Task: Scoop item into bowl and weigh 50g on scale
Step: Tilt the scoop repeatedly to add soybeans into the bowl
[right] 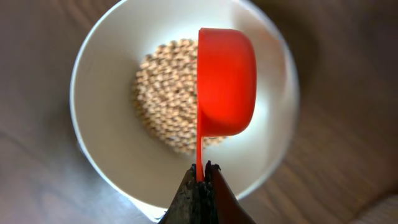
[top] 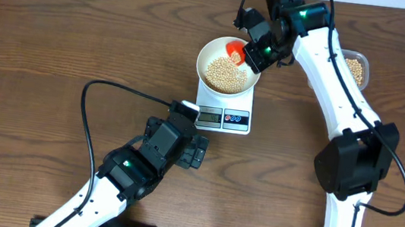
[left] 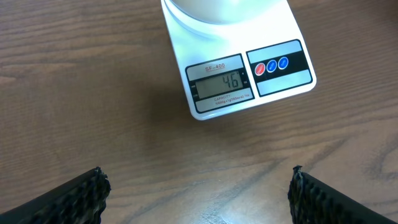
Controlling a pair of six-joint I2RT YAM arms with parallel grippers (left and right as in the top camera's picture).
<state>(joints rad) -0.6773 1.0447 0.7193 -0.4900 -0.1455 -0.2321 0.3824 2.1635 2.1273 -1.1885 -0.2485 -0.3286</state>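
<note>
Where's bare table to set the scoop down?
Widest bare wood for the scoop lies left of the bowl, beyond the left arm's cable. A smaller patch sits between the scale and the right arm. Crowded: in front of the scale by the left gripper, and around the tub.
</note>
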